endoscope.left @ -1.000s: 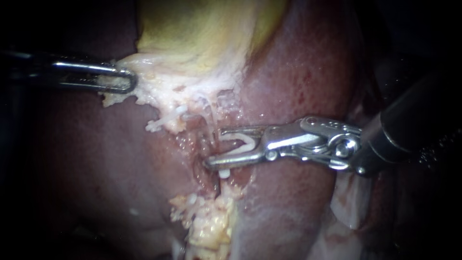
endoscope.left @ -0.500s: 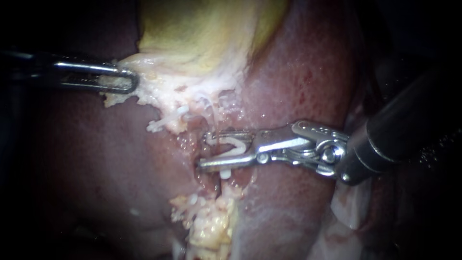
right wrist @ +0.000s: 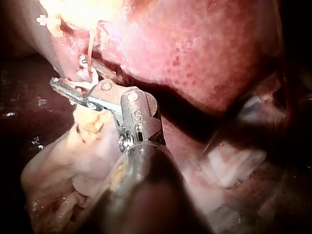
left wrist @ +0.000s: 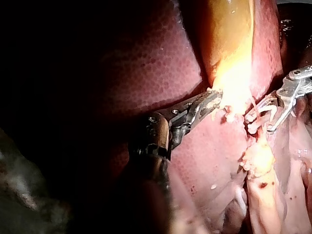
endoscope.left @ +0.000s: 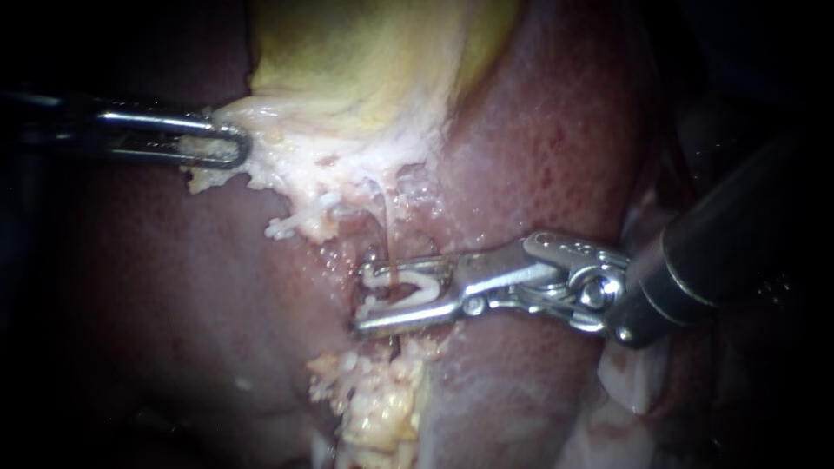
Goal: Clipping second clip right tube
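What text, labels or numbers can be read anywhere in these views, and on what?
On the silver metal wrist joint of the right instrument: a small stamped mark that looks like an 'S'.
No text on the left instrument, the pale tissue it holds, the white plastic clip, the red-brown liver or the yellow gallbladder.
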Available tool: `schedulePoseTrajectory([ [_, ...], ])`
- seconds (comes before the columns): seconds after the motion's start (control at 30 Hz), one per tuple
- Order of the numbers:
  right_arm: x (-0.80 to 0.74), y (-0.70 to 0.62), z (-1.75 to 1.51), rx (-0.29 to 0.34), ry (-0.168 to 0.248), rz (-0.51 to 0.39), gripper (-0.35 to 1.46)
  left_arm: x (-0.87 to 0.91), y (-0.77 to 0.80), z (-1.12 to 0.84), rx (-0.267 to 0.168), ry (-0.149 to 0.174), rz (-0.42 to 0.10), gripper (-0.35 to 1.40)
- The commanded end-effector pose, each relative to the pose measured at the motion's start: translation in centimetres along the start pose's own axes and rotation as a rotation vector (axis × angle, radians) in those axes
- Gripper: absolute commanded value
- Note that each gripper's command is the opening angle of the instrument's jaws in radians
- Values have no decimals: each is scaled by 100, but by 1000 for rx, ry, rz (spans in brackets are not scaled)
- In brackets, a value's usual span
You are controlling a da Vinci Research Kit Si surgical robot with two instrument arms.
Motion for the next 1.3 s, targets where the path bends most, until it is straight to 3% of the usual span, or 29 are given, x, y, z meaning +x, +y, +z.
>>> schedulePoseTrajectory([
  [0.03,1,-1,0,-1,0,-1,42,0,0,0,0,0,0,-35],
  [0.3,1,-3,-1,1,-1,-1,35,0,0,0,0,0,0,-35],
  [0.67,-1,-5,-8,4,-2,82,-9,0,0,1,0,0,0,-35],
  [0.77,-3,-6,-11,5,-3,105,-35,1,0,2,1,0,0,-35],
  [1.3,-7,-6,-16,-16,11,132,-35,1,0,4,1,1,-1,-35],
])
